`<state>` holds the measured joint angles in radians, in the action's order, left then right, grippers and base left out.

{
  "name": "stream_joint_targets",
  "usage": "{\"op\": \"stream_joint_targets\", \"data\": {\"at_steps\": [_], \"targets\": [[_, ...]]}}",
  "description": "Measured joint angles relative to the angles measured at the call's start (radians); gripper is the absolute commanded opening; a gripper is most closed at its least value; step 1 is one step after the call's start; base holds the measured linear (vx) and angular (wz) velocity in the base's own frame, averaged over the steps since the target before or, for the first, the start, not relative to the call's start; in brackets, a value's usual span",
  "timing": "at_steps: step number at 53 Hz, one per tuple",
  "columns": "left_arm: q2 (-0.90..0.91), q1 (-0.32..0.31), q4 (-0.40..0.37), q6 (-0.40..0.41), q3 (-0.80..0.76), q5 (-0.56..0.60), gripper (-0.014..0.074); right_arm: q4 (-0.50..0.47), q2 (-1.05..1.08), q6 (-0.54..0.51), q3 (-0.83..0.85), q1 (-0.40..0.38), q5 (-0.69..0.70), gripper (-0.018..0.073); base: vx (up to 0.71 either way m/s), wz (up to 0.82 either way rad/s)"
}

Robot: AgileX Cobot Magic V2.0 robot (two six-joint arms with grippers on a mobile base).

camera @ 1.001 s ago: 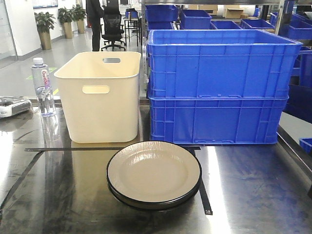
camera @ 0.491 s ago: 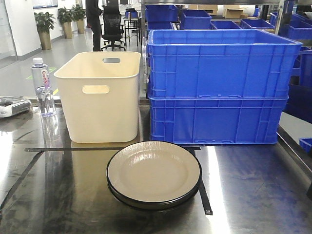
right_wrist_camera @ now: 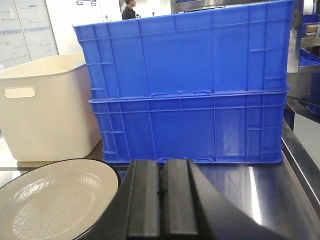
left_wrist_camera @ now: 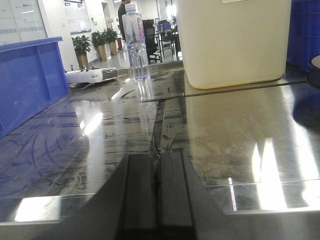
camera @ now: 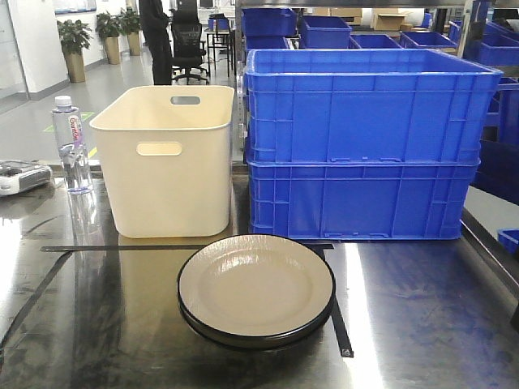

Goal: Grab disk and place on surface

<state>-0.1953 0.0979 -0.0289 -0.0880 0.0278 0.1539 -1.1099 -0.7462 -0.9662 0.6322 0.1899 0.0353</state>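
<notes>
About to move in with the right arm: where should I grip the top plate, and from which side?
Grip the top plate by its raised black rim, at the near right edge, coming in low from the right gripper side. It lies flat on a second plate, so only the rim offers a lip. The jaws look shut; open them first.

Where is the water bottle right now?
In the front view the water bottle stands upright at the far left of the shiny tabletop, just left of the cream bin.

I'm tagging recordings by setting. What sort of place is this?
Probably an industrial lab or workshop beside an office area. Stacked blue crates stand on a taped metal tabletop, more blue bins sit behind, and potted plants and an office chair line the polished floor.
</notes>
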Motion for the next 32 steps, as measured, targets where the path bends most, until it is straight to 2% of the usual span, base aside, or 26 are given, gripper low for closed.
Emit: {"op": "stream_joint_targets", "data": {"at_steps": [12,16,20,28,32], "targets": [[0.0,0.0,0.0,0.0,0.0,0.0,-0.0001,0.002,0.006,0.0,-0.009,0.0,0.007,-0.0009,0.0,0.0],[0.0,0.0,0.0,0.0,0.0,0.0,-0.0001,0.062,0.03,0.033,-0.053,0.0,0.008,-0.0009,0.0,0.0],[0.0,0.0,0.0,0.0,0.0,0.0,-0.0001,0.211,0.076,0.153,-0.127,0.0,0.007,-0.0009,0.0,0.0],[0.0,0.0,0.0,0.0,0.0,0.0,-0.0001,0.626,0.229,0.573,-0.326,0.0,0.0,-0.0009,0.0,0.0],[0.0,0.0,0.0,0.0,0.0,0.0,-0.0001,0.802,0.313,0.766,-0.431,0.0,0.012,-0.0009,0.0,0.0]]}}
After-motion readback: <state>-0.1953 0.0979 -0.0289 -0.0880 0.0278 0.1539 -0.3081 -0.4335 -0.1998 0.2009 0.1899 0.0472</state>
